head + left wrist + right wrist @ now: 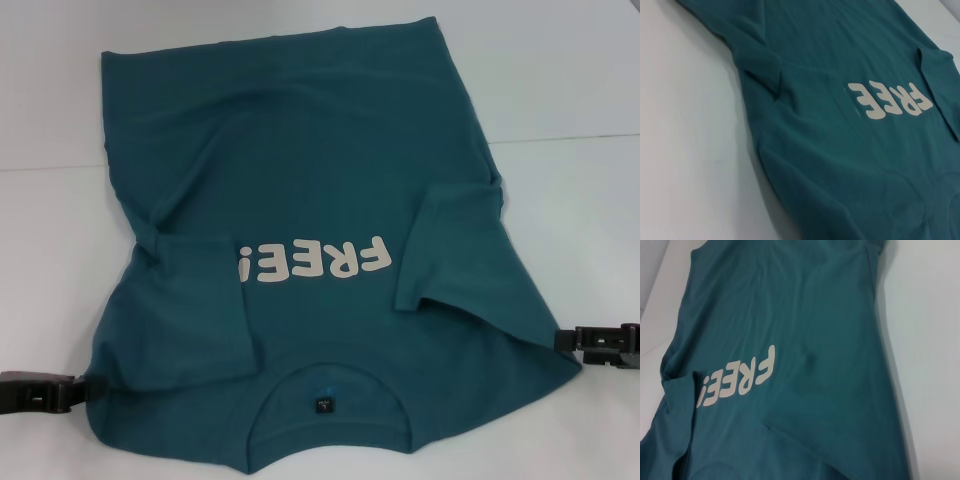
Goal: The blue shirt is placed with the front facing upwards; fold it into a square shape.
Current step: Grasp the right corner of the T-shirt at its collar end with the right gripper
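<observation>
The blue shirt (300,180) lies front up on the white table, its collar and dark tag (322,403) nearest me. White "FREE!" lettering (312,265) crosses the chest. Both short sleeves are folded inward onto the body, one (195,300) covering the edge of the lettering, the other (450,250) beside the F. My left gripper (92,390) sits low at the shirt's left shoulder edge. At the right shoulder edge sits my right gripper (565,340). The left wrist view shows the shirt (840,150), and so does the right wrist view (790,315), neither with any gripper.
White tabletop (560,80) surrounds the shirt on the left, right and far sides. A faint seam line runs across the table (570,138) behind the shirt's right side. The shirt's hem reaches nearly to the far edge of the view.
</observation>
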`<action>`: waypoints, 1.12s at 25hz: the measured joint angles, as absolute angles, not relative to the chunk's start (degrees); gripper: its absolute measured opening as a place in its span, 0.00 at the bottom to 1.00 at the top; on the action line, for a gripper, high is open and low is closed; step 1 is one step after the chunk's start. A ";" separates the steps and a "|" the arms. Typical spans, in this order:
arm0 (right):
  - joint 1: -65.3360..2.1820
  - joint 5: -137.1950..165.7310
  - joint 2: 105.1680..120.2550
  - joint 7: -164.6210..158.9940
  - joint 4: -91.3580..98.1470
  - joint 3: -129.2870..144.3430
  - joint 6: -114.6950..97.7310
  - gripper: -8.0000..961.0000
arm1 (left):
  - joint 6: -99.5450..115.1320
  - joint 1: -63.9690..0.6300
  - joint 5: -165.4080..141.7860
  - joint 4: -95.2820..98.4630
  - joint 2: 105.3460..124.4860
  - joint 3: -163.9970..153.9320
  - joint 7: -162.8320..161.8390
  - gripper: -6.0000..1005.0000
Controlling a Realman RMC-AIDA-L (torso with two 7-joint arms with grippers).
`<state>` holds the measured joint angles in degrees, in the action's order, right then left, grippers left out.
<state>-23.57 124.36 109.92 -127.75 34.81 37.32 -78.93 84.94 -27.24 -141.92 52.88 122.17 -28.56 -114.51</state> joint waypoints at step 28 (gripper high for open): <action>-25.04 124.68 111.49 -127.37 35.60 36.53 -83.87 0.81 | 84.37 -27.68 -141.93 52.41 122.30 -28.56 -114.44 0.01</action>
<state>-25.04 124.68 111.49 -127.37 35.60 36.53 -83.87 84.37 -27.68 -141.93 52.41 122.30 -28.56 -114.44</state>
